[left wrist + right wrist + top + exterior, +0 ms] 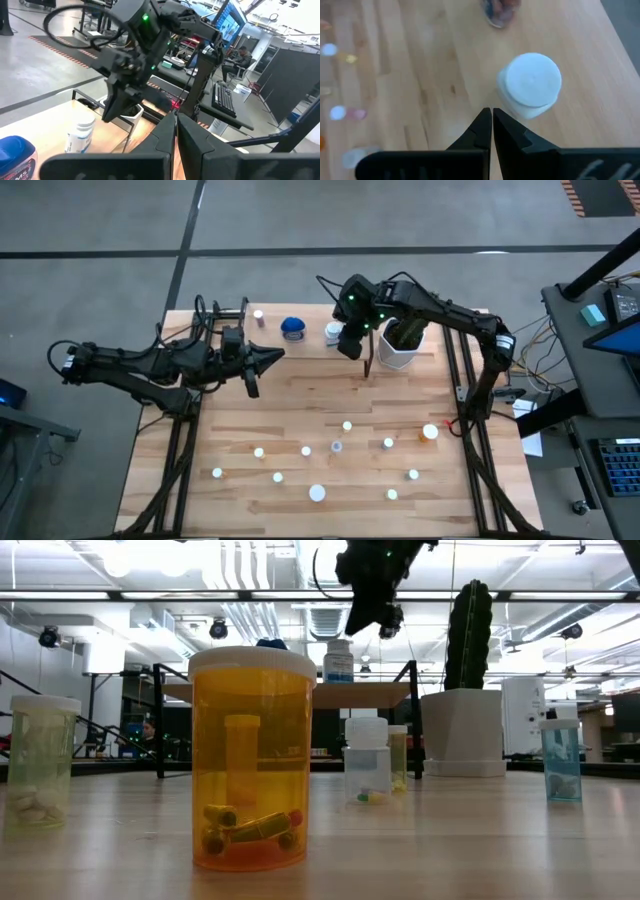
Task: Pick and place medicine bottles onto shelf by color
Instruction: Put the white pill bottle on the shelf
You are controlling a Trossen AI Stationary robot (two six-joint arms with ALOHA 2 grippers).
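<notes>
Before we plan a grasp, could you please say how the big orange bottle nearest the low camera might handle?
The translucent orange plastic bottle is probably light: only a few capsules lie at its bottom. Standing upright on a flat base, it seems stable, though if tipped its round wall would likely roll.

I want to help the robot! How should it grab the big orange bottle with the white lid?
Probably from straight above. The orange bottle stands upright on the table, so shut the fingers on opposite sides of its round white cap or just under it. The curved wall may slip, so centre the grip.
</notes>
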